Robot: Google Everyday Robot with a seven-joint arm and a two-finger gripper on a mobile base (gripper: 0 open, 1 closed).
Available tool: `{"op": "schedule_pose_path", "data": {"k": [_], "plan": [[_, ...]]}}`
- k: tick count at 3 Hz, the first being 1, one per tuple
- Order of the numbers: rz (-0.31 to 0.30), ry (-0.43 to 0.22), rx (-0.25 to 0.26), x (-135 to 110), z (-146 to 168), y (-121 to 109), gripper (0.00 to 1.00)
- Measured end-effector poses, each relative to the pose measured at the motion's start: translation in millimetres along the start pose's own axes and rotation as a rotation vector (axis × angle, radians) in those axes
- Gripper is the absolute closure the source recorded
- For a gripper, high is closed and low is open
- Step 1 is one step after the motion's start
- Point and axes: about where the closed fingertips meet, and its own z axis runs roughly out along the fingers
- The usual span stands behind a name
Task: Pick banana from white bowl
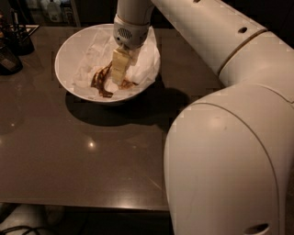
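Observation:
The white bowl (69, 55) stands at the back left of the dark table, lined with crumpled white paper (89, 64). The banana (98, 82) lies in the bowl's front part as dark brown, blotched pieces meeting in a V, partly hidden behind the gripper. My gripper (118, 79) reaches down from above into the middle of the bowl, its cream tip right at the banana's right piece. The rest of my white arm (220, 137) fills the right side of the view.
The dark table (69, 156) has its front edge near the bottom of the view. Dark containers (14, 43) stand at the table's far left edge. Bottles (50, 9) stand beyond the table at the back.

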Motion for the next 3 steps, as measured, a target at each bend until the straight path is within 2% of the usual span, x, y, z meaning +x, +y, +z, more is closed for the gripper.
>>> {"op": "schedule_pose_path", "data": {"k": [2, 3], "plan": [[0.01, 0.021, -0.026, -5, 14, -2, 0.4], [0.044, 0.031, -0.044, -2, 21, -3, 0.49]]}}
